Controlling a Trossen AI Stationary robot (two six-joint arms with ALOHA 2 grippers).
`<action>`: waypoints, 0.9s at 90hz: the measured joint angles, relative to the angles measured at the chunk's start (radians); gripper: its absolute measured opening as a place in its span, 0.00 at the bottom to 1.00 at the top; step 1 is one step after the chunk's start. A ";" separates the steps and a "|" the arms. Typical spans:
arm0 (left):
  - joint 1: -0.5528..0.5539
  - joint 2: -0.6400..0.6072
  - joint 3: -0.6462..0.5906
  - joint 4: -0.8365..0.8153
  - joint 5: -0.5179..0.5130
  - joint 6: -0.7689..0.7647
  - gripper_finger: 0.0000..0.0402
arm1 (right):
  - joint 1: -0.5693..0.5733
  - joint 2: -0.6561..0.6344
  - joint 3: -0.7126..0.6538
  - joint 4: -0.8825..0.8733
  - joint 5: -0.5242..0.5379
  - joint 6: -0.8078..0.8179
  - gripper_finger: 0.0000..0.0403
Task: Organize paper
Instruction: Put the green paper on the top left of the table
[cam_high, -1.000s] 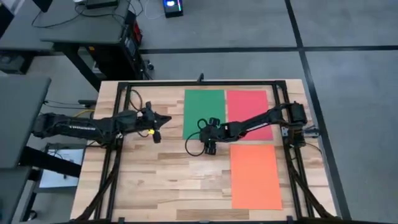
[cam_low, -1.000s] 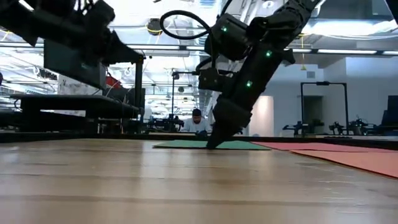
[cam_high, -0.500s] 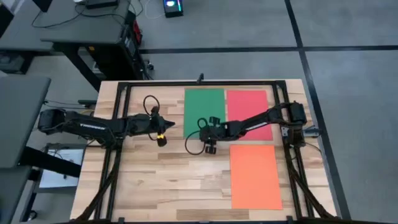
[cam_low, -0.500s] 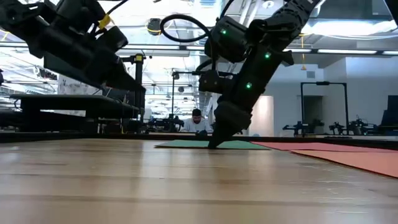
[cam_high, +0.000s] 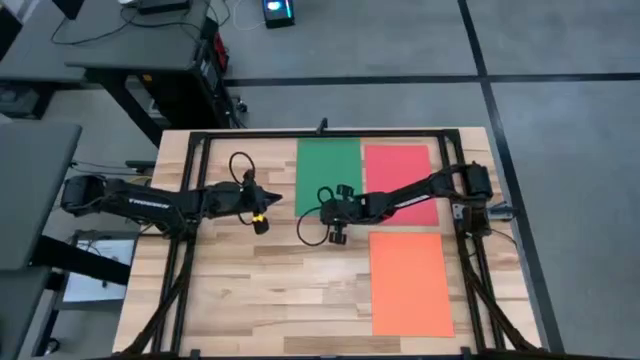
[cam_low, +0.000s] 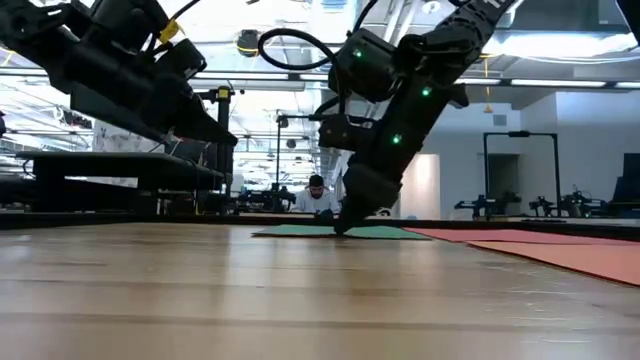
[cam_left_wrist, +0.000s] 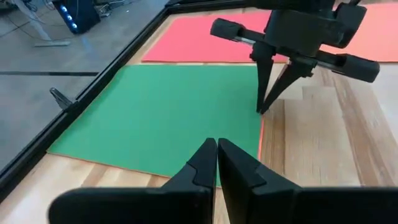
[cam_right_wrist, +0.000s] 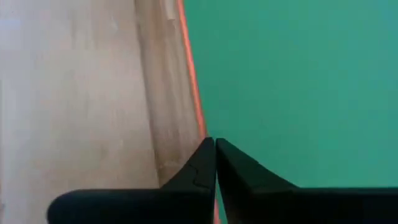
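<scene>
Green sheet lies at the table's far middle; the right gripper, fingers pinched together and holding nothing, still presses its near edge. The left gripper, also closed and empty, has swung closer, likely to help

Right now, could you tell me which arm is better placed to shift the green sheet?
Probably the right: its gripper already touches the green sheet at its near edge, fingers shut. The left gripper hovers beside it.

Two dark jointed arms, looped black cables, green indicator lights, tapered pincer fingers.
</scene>
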 joint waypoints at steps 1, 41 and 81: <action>0.000 0.000 0.000 0.000 0.000 0.000 0.00 | 0.000 0.000 0.002 0.000 0.001 0.000 0.00; 0.000 0.000 0.000 0.006 -0.010 0.014 0.00 | 0.008 0.000 0.077 -0.053 0.018 -0.007 0.00; -0.030 0.242 0.032 0.122 -0.011 0.066 0.42 | 0.005 -0.001 0.110 -0.061 0.018 -0.008 0.00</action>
